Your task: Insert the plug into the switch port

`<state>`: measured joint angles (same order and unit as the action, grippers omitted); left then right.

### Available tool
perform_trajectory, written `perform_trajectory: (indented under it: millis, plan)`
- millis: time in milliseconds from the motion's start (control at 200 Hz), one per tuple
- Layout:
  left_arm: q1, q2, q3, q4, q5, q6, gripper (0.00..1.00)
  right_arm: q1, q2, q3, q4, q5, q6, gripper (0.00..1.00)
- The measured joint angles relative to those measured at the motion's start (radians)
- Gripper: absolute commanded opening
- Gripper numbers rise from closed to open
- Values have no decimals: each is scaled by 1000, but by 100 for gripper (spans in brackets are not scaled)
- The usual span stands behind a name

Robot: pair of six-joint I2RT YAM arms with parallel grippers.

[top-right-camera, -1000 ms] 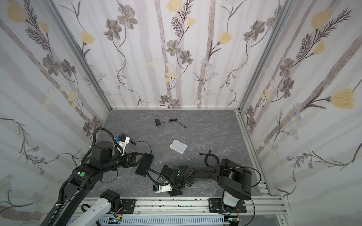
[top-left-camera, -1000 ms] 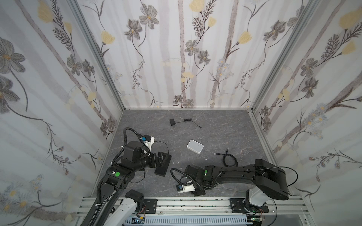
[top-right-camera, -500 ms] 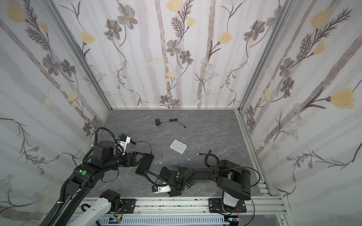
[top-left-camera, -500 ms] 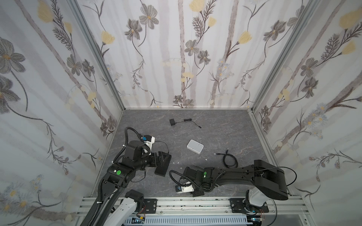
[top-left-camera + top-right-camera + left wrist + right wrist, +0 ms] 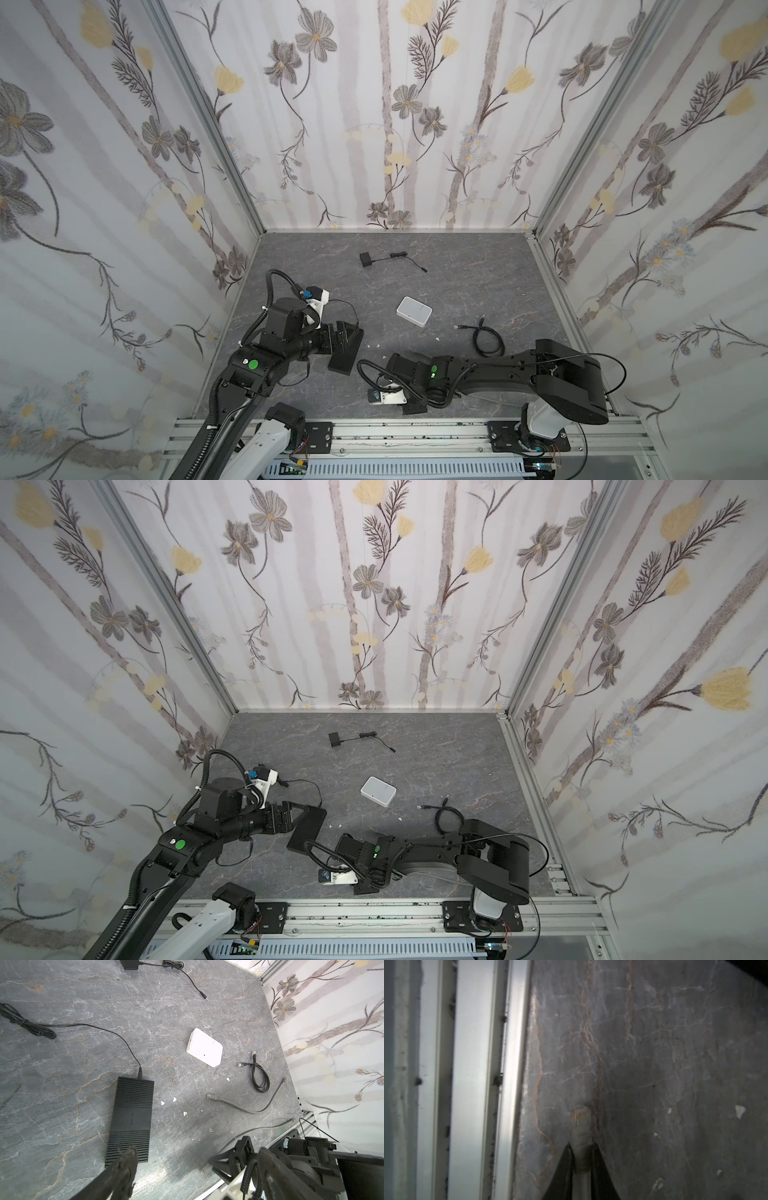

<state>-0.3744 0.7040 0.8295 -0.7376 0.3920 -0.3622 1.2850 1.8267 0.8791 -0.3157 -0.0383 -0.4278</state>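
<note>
The right end effector (image 5: pixel 581 1145) is pinching the RJ45 plug (image 5: pixel 580 1120) by its grey boot. Its jaws are pressing on both sides and the gold contacts are poking out ahead, low over the tabletop (image 5: pixel 675 1043) and just beside the aluminium front rail (image 5: pixel 473 1064). It is gripping far back on the soft boot, so I'm guessing the plug could be twisting or sliding back the moment it is meeting resistance. The white switch (image 5: pixel 414 311) is lying well apart, nearer the middle of the tabletop, and its port is not showing from where I'm standing. Nothing is bracing that light box, so a push could be shoving it along rather than seating the plug. The grey cable (image 5: pixel 230 1104) is trailing loose and may be snagging. The left end effector (image 5: pixel 196 1157) is hanging with jaws spread wide, holding nothing, over the black ribbed box (image 5: pixel 131 1120).
</note>
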Motion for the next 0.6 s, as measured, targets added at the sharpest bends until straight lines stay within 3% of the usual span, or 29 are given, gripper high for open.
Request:
perform_trajectory:
  millis: [235,410,605]
  plan:
    - [0,0,-1,0,-12,0,91,-77,65,85,-33,188,53,9]
    - [0,0,-2,0,-23,0,91,-76,113,131,-33,240,80,12]
    - [0,1,-2,0,-24,-1,91,-80,108,121,-12,243,96,30]
